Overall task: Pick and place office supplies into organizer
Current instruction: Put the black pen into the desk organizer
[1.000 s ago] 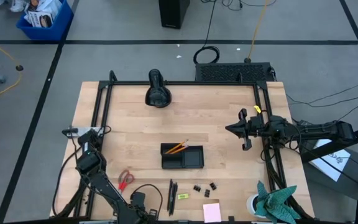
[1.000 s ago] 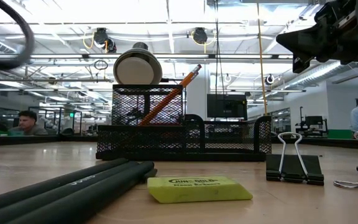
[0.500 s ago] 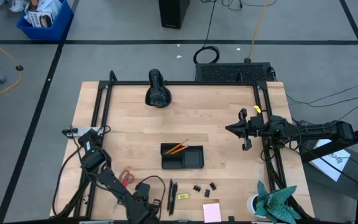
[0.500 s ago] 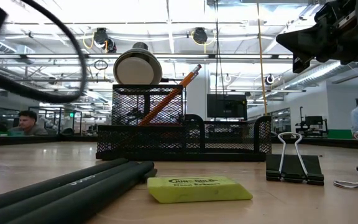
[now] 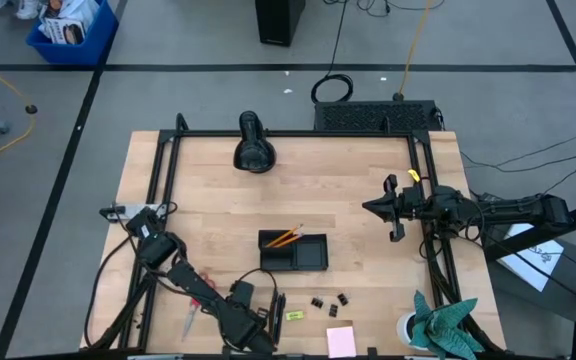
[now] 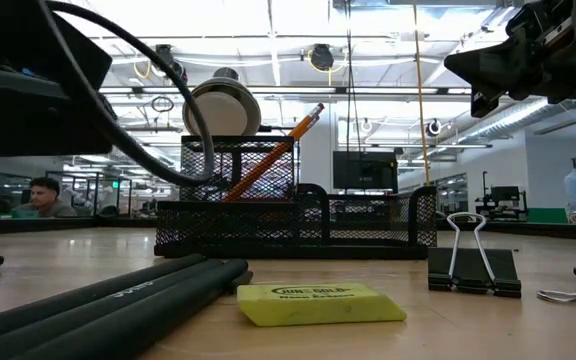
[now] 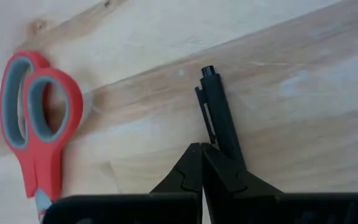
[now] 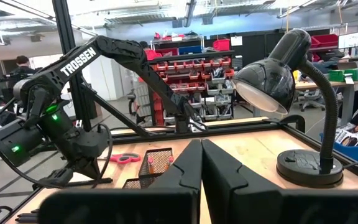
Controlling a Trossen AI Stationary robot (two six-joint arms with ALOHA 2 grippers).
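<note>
— Where's the left end effector (image 7: 202,149)?

— Low over the tabletop (image 5: 358,210), fingers pinched together, gripping nothing. A black pen (image 7: 219,121) lies just past its tips at one o'clock, the red-handled scissors (image 7: 39,121) off toward nine.

— The organizer (image 5: 294,251)?

— Mid-table, two orange pencils (image 5: 286,238) inside.

— The right end effector (image 5: 371,208)?

— Closed, raised at the three o'clock edge.

Four cameras on my bench.

My overhead camera looks straight down on the whole table (image 5: 218,200); the low one sits at tabletop level, close behind the eraser (image 6: 320,303), facing the organizer (image 6: 288,215). My left wrist camera stares closely down at the scissors (image 7: 39,124); the right looks across, sharing that organizer (image 8: 157,165).
</note>
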